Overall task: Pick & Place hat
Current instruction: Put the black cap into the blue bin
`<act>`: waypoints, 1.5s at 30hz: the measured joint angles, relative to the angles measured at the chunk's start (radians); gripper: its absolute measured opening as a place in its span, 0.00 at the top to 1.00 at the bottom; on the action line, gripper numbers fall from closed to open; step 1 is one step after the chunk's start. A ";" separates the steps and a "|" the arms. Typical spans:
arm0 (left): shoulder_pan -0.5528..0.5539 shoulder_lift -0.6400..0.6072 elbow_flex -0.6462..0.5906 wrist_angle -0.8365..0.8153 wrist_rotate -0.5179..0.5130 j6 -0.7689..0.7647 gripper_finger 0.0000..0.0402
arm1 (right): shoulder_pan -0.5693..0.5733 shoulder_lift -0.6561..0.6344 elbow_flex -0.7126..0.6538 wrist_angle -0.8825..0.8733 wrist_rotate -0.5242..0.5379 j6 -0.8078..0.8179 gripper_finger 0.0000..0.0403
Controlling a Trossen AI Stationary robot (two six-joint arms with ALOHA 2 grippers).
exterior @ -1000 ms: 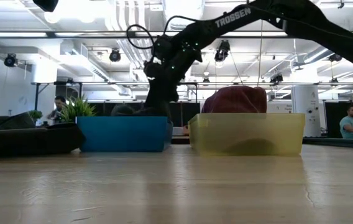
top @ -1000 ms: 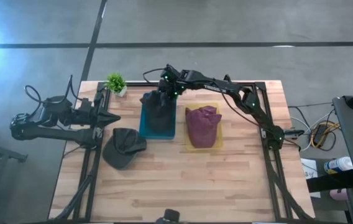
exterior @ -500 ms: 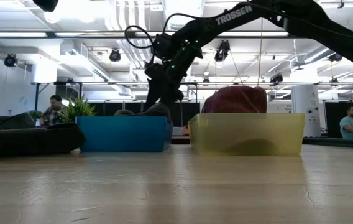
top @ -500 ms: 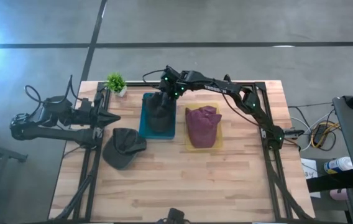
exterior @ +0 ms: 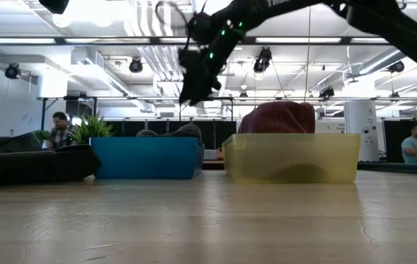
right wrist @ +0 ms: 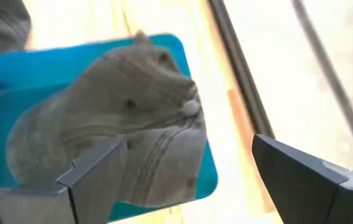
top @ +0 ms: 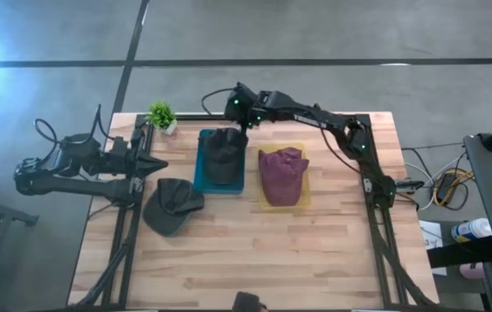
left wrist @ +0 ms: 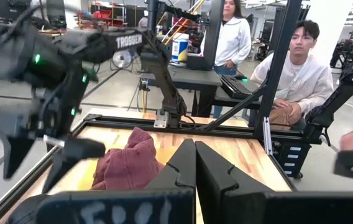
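Note:
A dark grey hat (top: pixel 223 156) lies crumpled in the blue bin (top: pixel 201 178), crown up, as the right wrist view shows (right wrist: pixel 120 118). My right gripper (top: pixel 243 121) hangs open above the bin's far end, clear of that hat (exterior: pixel 188 98); its fingers stand wide apart (right wrist: pixel 189 174). A maroon hat (top: pixel 282 173) fills the yellow bin (top: pixel 306 196). A second dark hat (top: pixel 172 206) lies flat on the table near the left arm. My left gripper (top: pixel 161 163) waits shut at the table's left edge (left wrist: pixel 194 163).
A small potted plant (top: pixel 161 114) stands at the far left corner. The two bins sit side by side at the table's far middle. Bare wood stretches across the near half (top: pixel 263 260). People sit and stand beyond the table's right side (left wrist: pixel 301 62).
My right gripper has risen out of the blue bin and drawn back toward the table's far edge, coming away from the dark grey hat. That hat has settled lower and stays in the bin.

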 joint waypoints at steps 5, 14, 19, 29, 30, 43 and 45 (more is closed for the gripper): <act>0.000 0.000 0.000 0.000 0.000 0.000 1.00 | 0.095 -0.053 0.001 0.002 -0.097 0.013 0.15; 0.000 0.000 0.000 0.000 0.000 0.000 1.00 | 0.399 0.022 -0.004 0.072 0.027 -0.108 0.15; 0.000 0.000 0.000 0.000 0.000 0.000 1.00 | 0.481 0.098 -0.006 0.150 0.056 -0.173 0.16; 0.000 0.000 0.000 0.000 0.000 0.000 1.00 | 0.529 0.250 -0.005 0.430 0.086 -0.166 0.18; 0.000 0.000 0.000 0.000 0.000 0.000 1.00 | 0.533 0.259 -0.005 0.460 0.088 -0.163 0.18; 0.000 0.000 0.000 0.000 0.000 0.000 1.00 | 0.543 0.358 -0.003 0.583 0.232 -0.100 0.18; 0.000 0.000 0.000 0.000 0.000 0.000 1.00 | 0.542 0.363 -0.005 0.593 0.234 -0.098 0.18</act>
